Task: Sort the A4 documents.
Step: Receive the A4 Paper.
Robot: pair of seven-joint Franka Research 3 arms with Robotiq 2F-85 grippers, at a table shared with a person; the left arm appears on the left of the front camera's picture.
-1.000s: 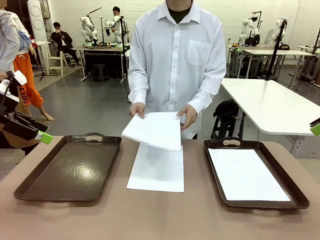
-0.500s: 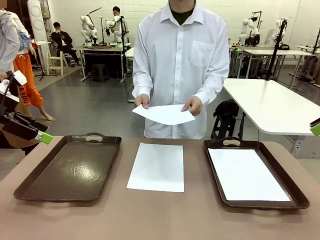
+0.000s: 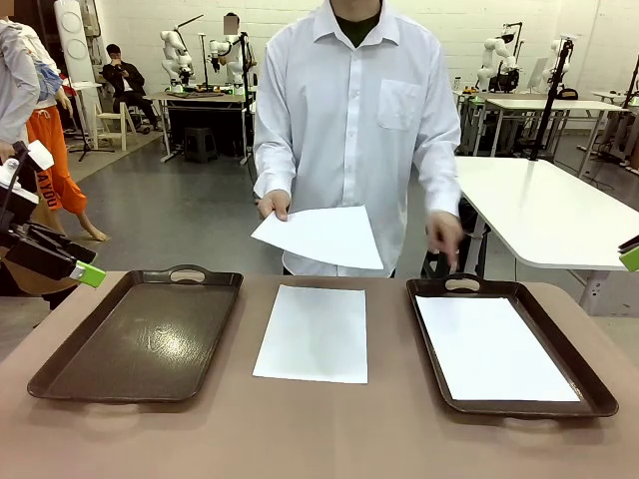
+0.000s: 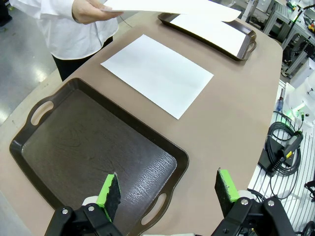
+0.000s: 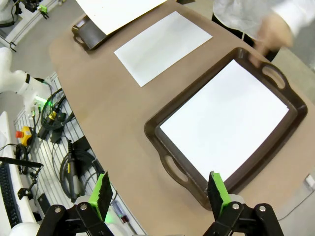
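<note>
Three blank white A4 documents are in sight. One sheet (image 3: 313,333) lies flat on the brown table (image 3: 319,434), its long side running away from the robot. It sits in the gap between two dark brown handled trays and touches neither. A second sheet (image 3: 494,347) lies flat inside the right tray (image 3: 596,397), covering most of its floor. A third sheet (image 3: 321,237) is in the air above the far edge of the table. It is tilted and gripped at one corner by one hand (image 3: 274,206) of a person in a white shirt standing at the far side. The person's other hand (image 3: 444,238), blurred, hangs just above the far handle of the right tray and holds nothing. The left tray (image 3: 140,334) is empty, and its glossy floor catches the light. The left gripper (image 4: 167,187) is raised beside the table's left edge, looking down on that tray's near end. Its green-padded jaws are spread wide with nothing between them. The right gripper (image 5: 160,192) hangs off the table's right side, looking down over the near handle of the right tray, its jaws likewise wide apart and empty.
</note>
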